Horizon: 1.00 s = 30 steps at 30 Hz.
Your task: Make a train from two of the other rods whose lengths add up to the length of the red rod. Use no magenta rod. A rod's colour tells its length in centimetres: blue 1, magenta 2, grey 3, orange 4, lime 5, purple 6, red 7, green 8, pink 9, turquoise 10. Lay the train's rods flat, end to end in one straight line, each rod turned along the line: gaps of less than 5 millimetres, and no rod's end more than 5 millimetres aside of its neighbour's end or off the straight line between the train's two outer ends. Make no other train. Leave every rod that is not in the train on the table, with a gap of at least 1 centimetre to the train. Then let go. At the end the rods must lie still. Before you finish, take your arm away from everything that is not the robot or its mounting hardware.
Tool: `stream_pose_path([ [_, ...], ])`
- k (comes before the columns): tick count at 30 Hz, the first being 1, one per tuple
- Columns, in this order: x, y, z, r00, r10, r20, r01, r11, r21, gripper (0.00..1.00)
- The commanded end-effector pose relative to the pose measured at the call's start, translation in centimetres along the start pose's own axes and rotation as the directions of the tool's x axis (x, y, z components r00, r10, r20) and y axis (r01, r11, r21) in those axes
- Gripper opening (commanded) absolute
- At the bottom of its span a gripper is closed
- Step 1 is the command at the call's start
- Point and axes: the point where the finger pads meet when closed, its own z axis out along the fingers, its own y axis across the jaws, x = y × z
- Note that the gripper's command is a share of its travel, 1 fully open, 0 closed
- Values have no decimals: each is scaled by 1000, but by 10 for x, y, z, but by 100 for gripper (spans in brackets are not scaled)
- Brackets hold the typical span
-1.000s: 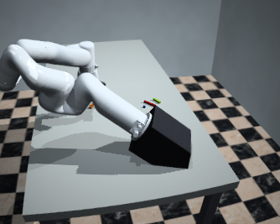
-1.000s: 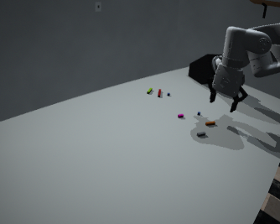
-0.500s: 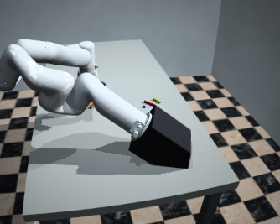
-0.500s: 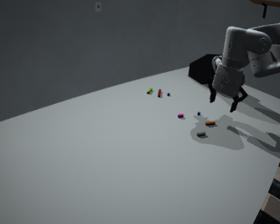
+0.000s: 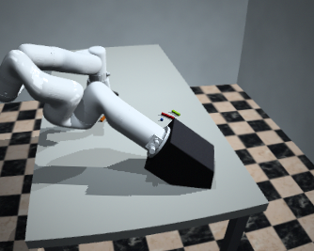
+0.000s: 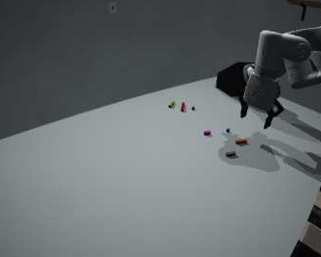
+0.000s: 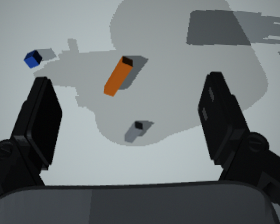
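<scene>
My gripper (image 6: 255, 120) (image 7: 129, 91) is open and empty, above the table. The orange rod (image 5: 102, 118) (image 6: 241, 141) (image 7: 118, 76) lies flat below it; in the wrist view it shows between the fingers, slanted. The grey rod (image 6: 231, 153) (image 7: 133, 132) lies apart from it, roughly parallel. One small blue rod (image 6: 228, 130) (image 7: 32, 59) lies a little off the orange one. The red rod (image 5: 167, 116) (image 6: 183, 107) lies farther away, between the lime rod (image 5: 176, 112) (image 6: 171, 104) and a second blue rod (image 5: 162, 119) (image 6: 193, 108). In the top view the arm hides the grey rod.
A magenta rod (image 6: 207, 133) lies alone between the two groups, nearest the first blue rod. A large black block (image 5: 192, 156) (image 6: 232, 78) stands at the arm's base on the table (image 5: 131, 222) (image 6: 110, 189). The arm's shadow covers the orange and grey rods.
</scene>
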Motion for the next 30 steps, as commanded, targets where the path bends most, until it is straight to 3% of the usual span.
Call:
stream_pose_path([
  [1,-1,0,0,1000,-1,2,1,1000,1,100],
  [6,-2,-1,-1,1000,16,1,-16,1000,1,100],
  [13,-14,-8,-3,987,162,1,-162,987,4,100],
  [20,-33,-24,-6,913,409,3,-409,912,7,100],
  [27,-50,-42,-9,794,608,6,-608,794,9,100],
  [29,-50,-42,-9,794,608,6,-608,794,9,100],
  [30,-57,-50,-9,733,680,7,-680,733,9,100],
])
